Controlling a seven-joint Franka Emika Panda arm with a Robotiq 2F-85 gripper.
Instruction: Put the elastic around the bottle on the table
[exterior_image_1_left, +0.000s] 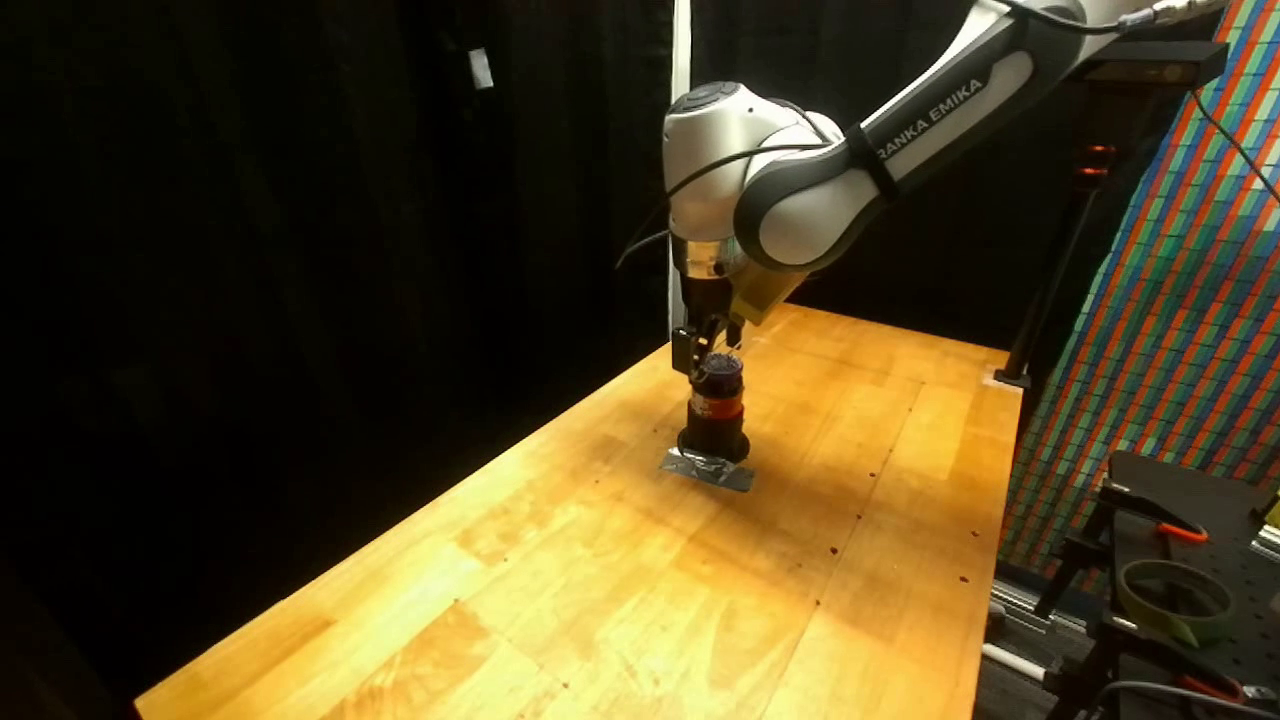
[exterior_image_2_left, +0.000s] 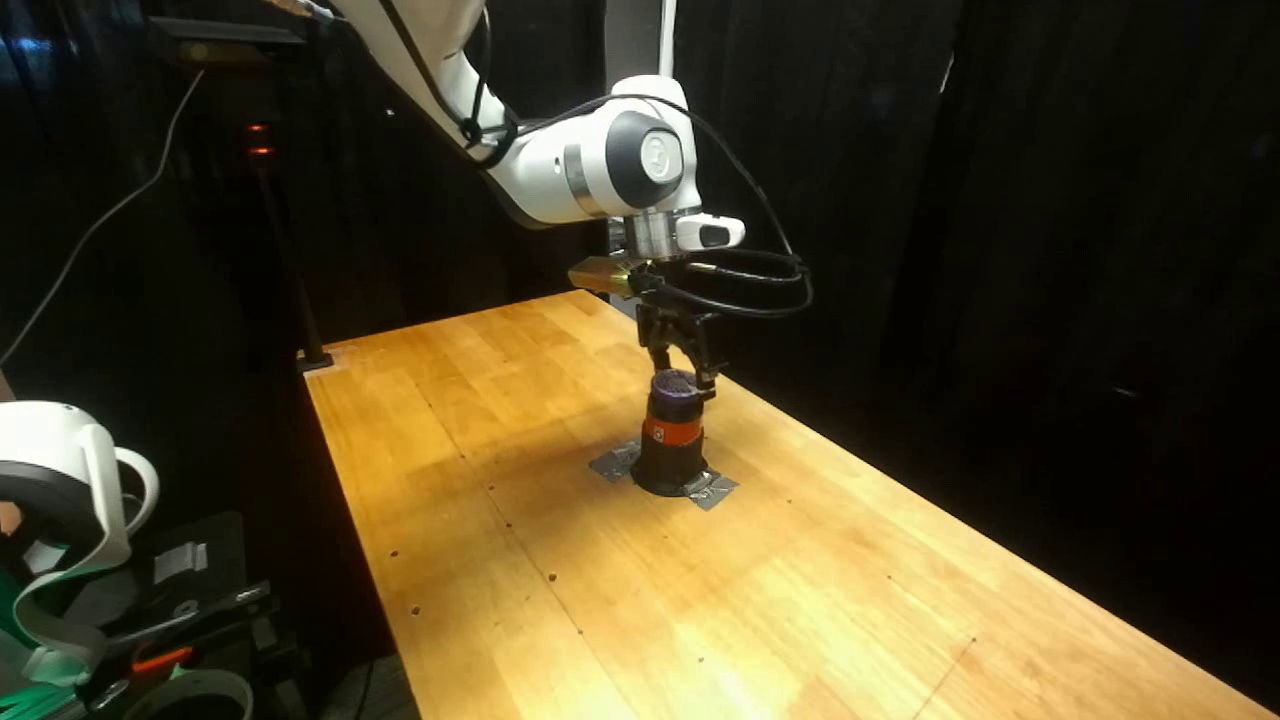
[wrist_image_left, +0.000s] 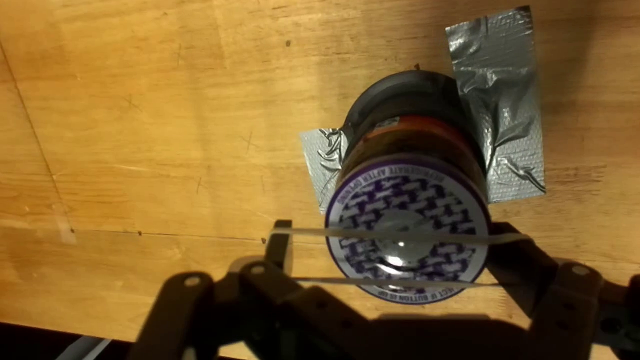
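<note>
I judge that I'm at the fitting step. The black claw stands spread wide, with a thin, pale loop of elastic stretched between its fingers and nothing else in its hold that I can see. Straight beneath, the squat dark bottle with the orange band and purple-and-white patterned lid stands upright on the light wooden plank bench, its foot in a black flared base. The loop isn't round it: from the wrist, one strand crosses the middle of the lid, the other runs near the rim. I'd next carry that outer strand past the rim, lower it, then work its partner over the opposite side, jaws spread so the elastic can't slip off. Whether it touches the lid I cannot tell.

Only the wrist view gives me both strands; in both exterior views the elastic is too fine to make out surely. Those show the bottle's height, which the wrist camera squeezes short. Two strips of silver tape flank the base in the wrist view; in an exterior view I find only one strip.
</note>
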